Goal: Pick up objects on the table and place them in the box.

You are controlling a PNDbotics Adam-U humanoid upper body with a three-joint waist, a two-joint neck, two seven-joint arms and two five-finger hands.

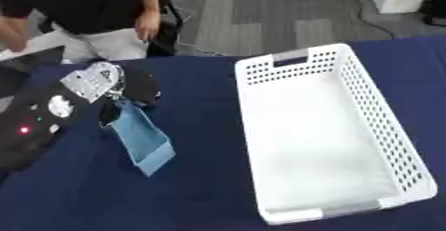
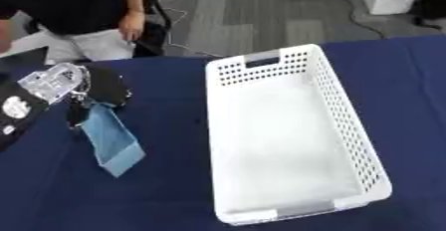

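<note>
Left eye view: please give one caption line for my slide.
Left hand holds a blue open box on the table, beside the empty white box.

Both head views look obliquely down (nearly identical) at the table (image 1: 209,185).

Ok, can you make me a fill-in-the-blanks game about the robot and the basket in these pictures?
1. The left robot hand holds a light ____ open box that rests on the table.
2. The white basket has ____ inside it.
3. The tablecloth is dark ____.
4. The open box is on the ____ side of the basket.

Missing words: blue; nothing; blue; left
</note>
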